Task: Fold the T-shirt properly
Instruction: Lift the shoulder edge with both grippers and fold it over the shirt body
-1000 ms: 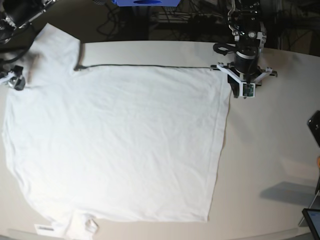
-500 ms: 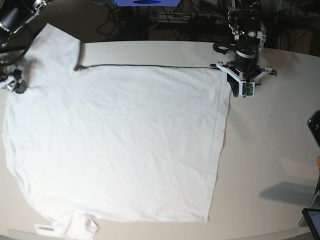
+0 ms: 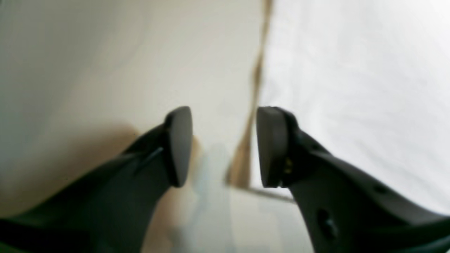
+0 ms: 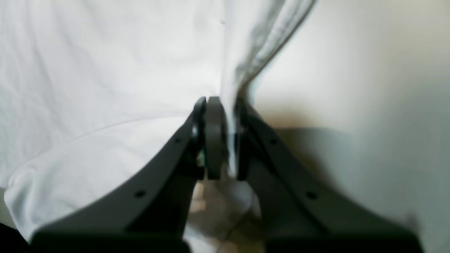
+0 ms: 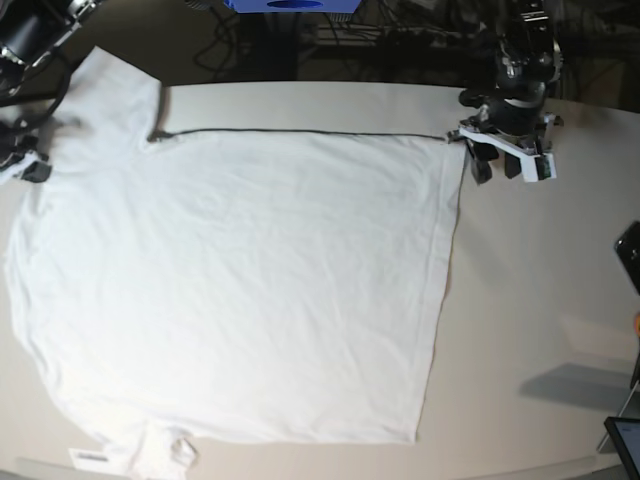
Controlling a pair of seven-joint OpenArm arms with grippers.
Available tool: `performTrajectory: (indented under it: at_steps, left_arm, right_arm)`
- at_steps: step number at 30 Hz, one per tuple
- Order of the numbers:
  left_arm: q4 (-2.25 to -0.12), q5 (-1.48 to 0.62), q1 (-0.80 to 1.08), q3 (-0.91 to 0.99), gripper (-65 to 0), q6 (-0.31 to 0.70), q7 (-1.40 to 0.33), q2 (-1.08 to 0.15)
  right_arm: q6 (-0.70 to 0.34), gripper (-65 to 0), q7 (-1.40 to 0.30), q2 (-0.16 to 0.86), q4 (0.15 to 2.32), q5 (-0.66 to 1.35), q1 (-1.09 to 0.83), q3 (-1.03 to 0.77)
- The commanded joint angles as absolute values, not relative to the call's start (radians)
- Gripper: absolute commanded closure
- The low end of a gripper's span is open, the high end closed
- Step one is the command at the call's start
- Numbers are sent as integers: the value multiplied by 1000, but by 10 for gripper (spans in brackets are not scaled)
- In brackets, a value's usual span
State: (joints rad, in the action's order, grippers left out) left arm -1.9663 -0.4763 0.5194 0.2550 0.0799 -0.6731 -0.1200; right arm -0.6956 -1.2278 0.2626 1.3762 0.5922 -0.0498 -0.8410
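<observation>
The T-shirt (image 5: pixel 240 280) lies spread flat on the surface (image 5: pixel 540 300). Your right gripper (image 4: pixel 225 140) has its jaws clamped on cloth at the sleeve side. Your left gripper (image 3: pixel 224 146), jaws apart, is beside the hem corner. Judged step: grasping. Next, close the left jaws on that corner.
</observation>
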Motion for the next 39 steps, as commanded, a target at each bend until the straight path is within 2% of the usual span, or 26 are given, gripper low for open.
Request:
performTrajectory:
  at_steps: [1,11,27,39]
  left_arm:
    - [-1980,-515,522,257,-304,90,-677,-139]
    - [-1979,-748,601,254,-311,90,-708,-191]
    - [-1794,-756,533,252,-307,90,-707,-185]
    - [-1796,-753,515,76,-304,90,-702,-185]
  right_arm:
    - [-698,-6,-1237,272,1383,584,-45,-834]
    - [-698,-6,-1236,269,1383,584,-45,-822]
    - [-698,-6,-1236,271,1383,584,-45,-822]
    - [-698,-6,-1241,271,1383,584,-45,-820]
